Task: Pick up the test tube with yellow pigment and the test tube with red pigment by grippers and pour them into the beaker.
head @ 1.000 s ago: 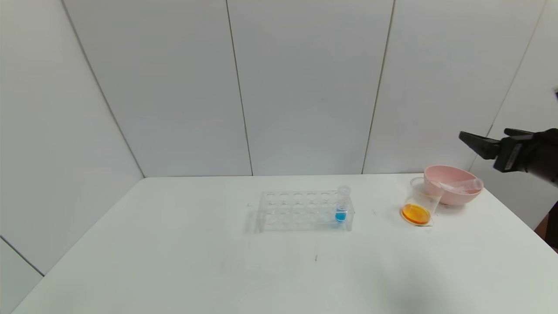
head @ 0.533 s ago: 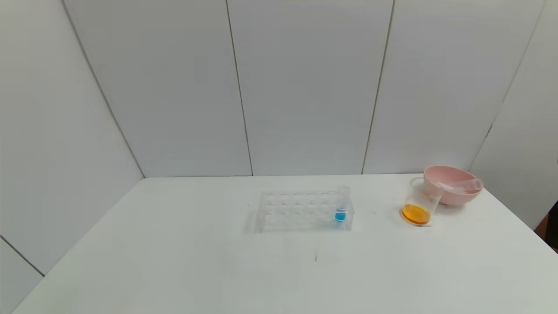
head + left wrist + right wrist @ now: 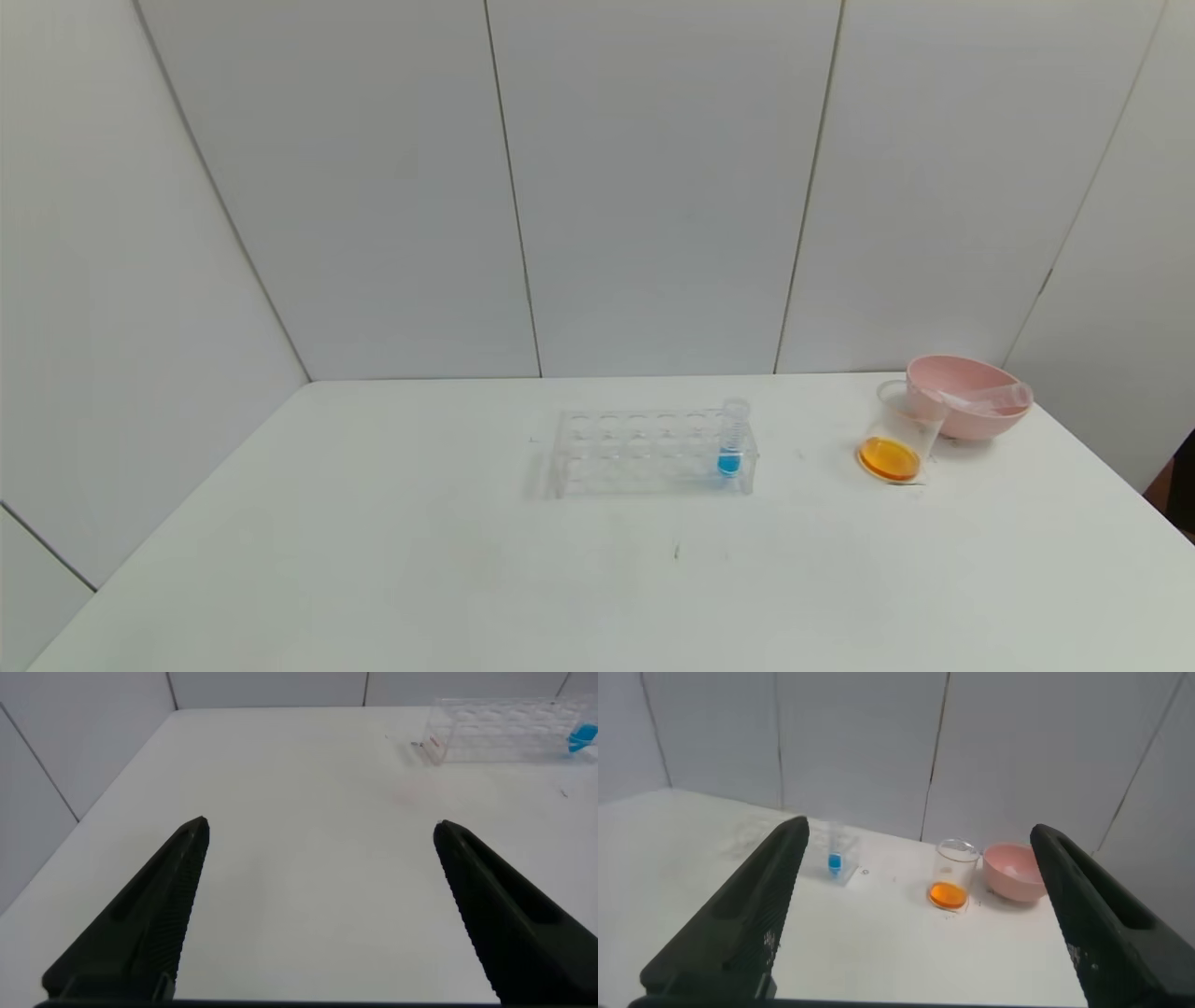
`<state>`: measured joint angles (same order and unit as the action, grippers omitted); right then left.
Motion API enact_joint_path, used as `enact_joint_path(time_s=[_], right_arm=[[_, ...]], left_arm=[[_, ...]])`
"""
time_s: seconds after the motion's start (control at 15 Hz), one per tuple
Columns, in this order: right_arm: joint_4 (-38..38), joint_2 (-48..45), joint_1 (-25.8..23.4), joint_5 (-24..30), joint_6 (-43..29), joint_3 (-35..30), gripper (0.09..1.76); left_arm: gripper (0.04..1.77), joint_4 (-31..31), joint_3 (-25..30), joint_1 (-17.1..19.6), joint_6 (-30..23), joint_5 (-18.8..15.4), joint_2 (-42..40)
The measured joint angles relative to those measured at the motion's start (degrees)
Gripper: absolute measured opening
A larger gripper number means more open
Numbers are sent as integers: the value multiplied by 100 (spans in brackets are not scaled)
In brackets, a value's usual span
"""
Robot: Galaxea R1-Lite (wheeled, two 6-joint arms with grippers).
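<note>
The beaker (image 3: 898, 437) stands on the white table at the right with orange liquid in its bottom; it also shows in the right wrist view as the beaker (image 3: 952, 873). No test tube with yellow pigment or with red pigment is in view. Neither gripper shows in the head view. My right gripper (image 3: 917, 826) hangs open and empty, well back from the beaker and above the table. My left gripper (image 3: 320, 824) is open over bare table, far from the clear rack (image 3: 495, 733).
The clear rack (image 3: 653, 453) at mid-table holds one tube of blue liquid (image 3: 731, 446) at its right end. A pink bowl (image 3: 971, 425) sits just behind and to the right of the beaker, with an empty clear tube (image 3: 990, 399) lying in it. Walls close off the back.
My right gripper, a second ago above the pink bowl at the head view's right edge, has pulled out of that view. Nothing on the table has moved.
</note>
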<state>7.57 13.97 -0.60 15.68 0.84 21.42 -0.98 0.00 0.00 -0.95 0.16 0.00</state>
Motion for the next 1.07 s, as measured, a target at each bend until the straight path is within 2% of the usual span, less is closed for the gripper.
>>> enact_joint_path(time_s=[0.13, 0.27, 0.67, 0.93, 1.07], right_arm=[[-106, -730, 38, -150, 35, -202, 170], [20, -1117, 52, -824, 27, -485, 170], [784, -1384, 60, -933, 61, -1931, 170], [-183, -1395, 60, -1018, 66, -2121, 170], [-583, -1395, 60, -1360, 79, -2131, 170]], left_arm=[[172, 0, 0, 0, 0, -2, 0], [172, 0, 0, 0, 0, 0, 0], [172, 0, 0, 0, 0, 0, 0], [172, 0, 0, 0, 0, 0, 0], [172, 0, 0, 0, 0, 0, 0]])
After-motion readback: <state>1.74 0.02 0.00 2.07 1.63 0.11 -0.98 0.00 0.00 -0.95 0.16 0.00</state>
